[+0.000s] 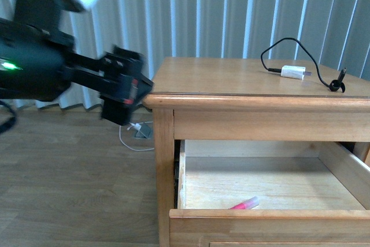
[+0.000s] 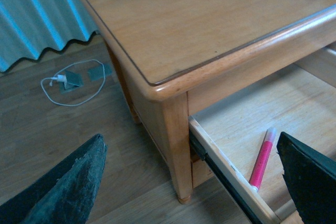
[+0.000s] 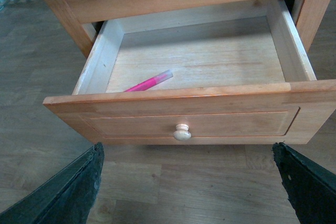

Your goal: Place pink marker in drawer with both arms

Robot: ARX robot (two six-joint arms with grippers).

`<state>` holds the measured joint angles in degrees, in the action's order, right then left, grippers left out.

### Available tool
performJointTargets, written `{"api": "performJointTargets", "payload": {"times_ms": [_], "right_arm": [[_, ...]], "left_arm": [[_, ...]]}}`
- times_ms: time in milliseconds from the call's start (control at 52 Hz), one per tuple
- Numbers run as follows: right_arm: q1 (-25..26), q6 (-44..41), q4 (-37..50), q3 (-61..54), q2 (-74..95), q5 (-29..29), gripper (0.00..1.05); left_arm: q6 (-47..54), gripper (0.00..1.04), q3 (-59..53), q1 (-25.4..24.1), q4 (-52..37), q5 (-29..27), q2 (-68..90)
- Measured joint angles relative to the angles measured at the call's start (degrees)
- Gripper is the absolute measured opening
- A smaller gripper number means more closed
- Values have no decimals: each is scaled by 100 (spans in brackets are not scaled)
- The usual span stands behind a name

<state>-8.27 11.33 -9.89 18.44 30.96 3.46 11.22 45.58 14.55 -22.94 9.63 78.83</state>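
Note:
The pink marker (image 1: 244, 204) lies on the floor of the open drawer (image 1: 266, 217), close behind its front panel and near the left side. In the right wrist view the pink marker (image 3: 148, 82) rests at an angle inside the drawer (image 3: 210, 121), whose round knob (image 3: 182, 131) faces my right gripper (image 3: 189, 187). That gripper is open, a little in front of the knob, and holds nothing. My left gripper (image 1: 130, 99) hovers open beside the nightstand's left front corner. From the left wrist, the marker (image 2: 262, 158) shows just inside the drawer's side wall (image 2: 220, 163), between the spread fingers (image 2: 68, 187).
The nightstand top (image 1: 231, 76) carries a white charger block (image 1: 293, 72) with a black cable. Another white cable and plug (image 2: 65, 80) lie on the wood floor by the curtain. Only the floor shows beneath the open drawer.

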Motion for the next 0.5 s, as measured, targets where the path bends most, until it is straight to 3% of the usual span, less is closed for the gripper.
{"api": "performJointTargets", "payload": {"times_ms": [366,500], "right_arm": [[0,2,0,0,0,-2,96],[0,2,0,0,0,0,96]], "left_arm": [[-896,99,-1917,-2234,973,699,-3475],[-898,99,-2188,-2382,1167,601,-3976]]}}
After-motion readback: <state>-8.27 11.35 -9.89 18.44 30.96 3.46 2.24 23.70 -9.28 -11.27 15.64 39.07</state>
